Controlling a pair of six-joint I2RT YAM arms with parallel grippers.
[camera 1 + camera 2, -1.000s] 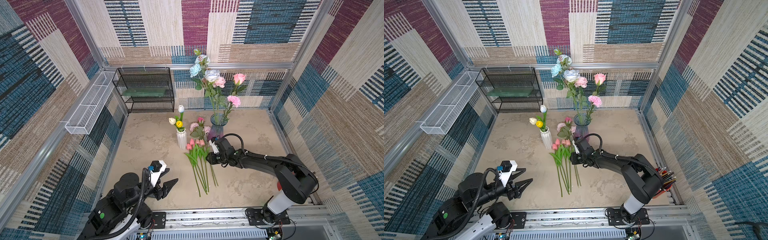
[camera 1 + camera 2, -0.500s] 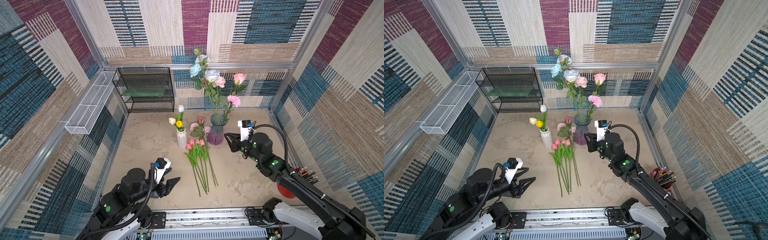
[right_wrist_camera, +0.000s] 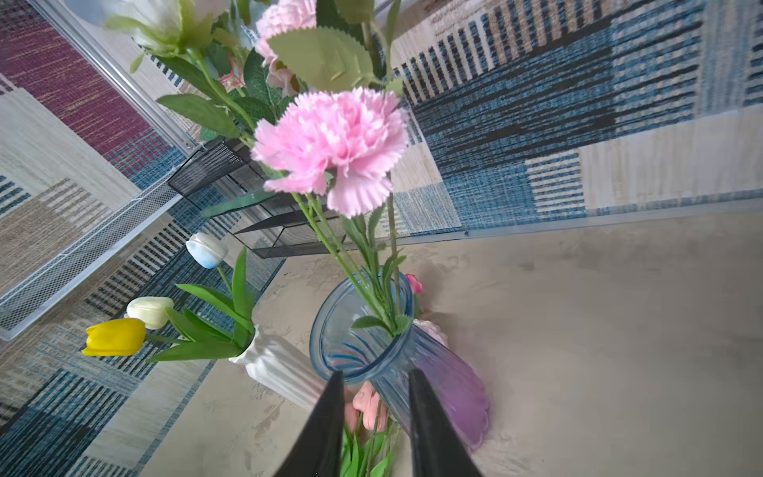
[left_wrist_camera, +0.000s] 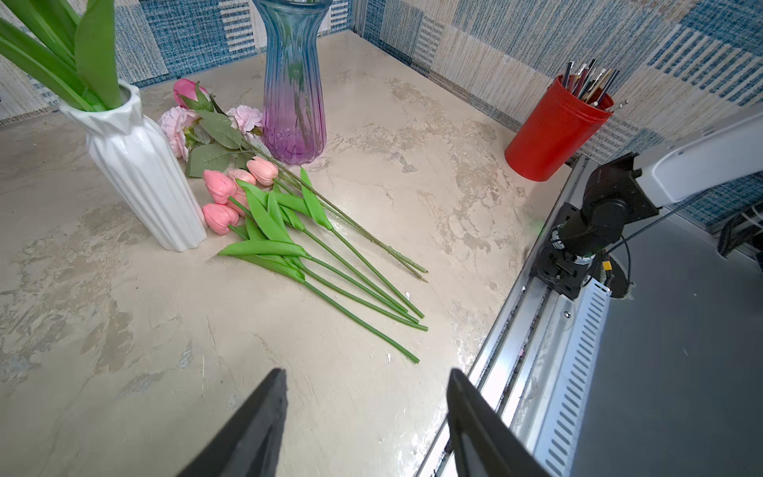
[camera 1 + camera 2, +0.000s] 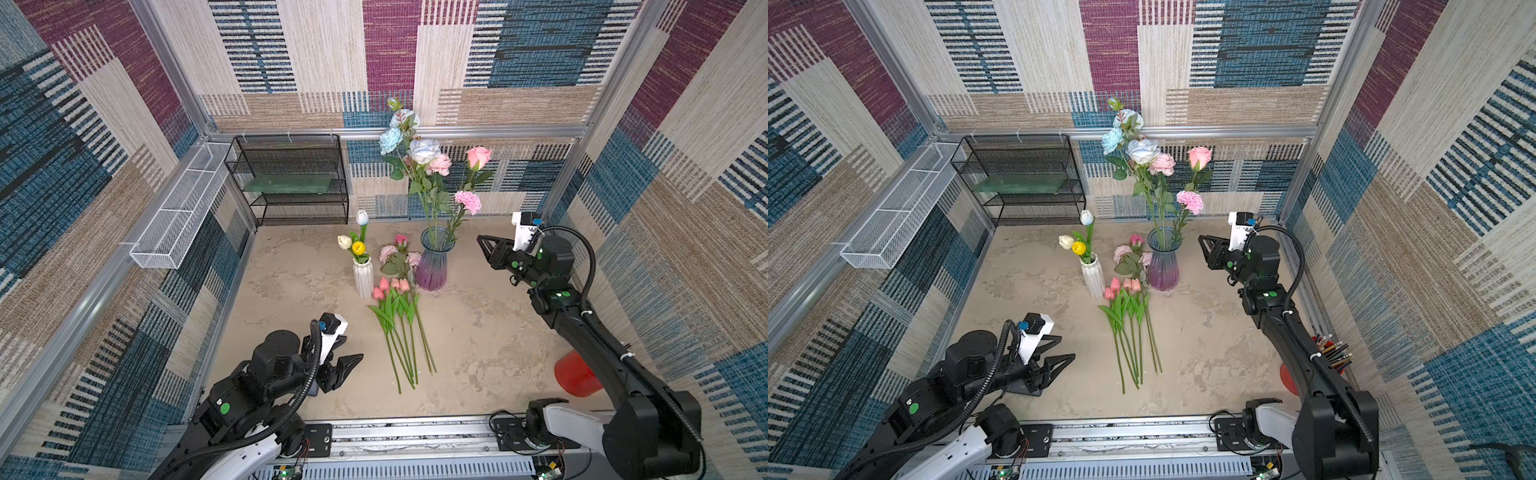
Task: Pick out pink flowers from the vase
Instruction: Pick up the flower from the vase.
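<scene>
The blue-to-purple glass vase [image 5: 434,259] [image 5: 1163,266] stands at the back middle of the table. In it stand a pink rose [image 5: 478,157], a pink peony [image 5: 439,164] and a frilly pink carnation [image 5: 468,202] [image 3: 330,144]. Several pink tulips [image 5: 390,286] [image 4: 231,190] and pink roses [image 5: 390,251] lie on the table left of the vase, stems toward the front. My right gripper [image 5: 480,240] [image 3: 375,373] hovers right of the vase at rim height, narrowly open and empty. Well above the table at the front left, my left gripper [image 5: 351,351] [image 4: 367,371] is open and empty.
A white ribbed vase [image 5: 363,280] with white and yellow tulips stands left of the lying flowers. Pale blue and white roses [image 5: 390,139] share the glass vase. A black wire shelf [image 5: 291,183], a white wire basket [image 5: 183,212] and a red pen cup [image 4: 553,128] stand around the edges.
My right gripper has left the lying flowers, rising and swinging right to beside the vase rim. The left arm has crept slightly forward.
</scene>
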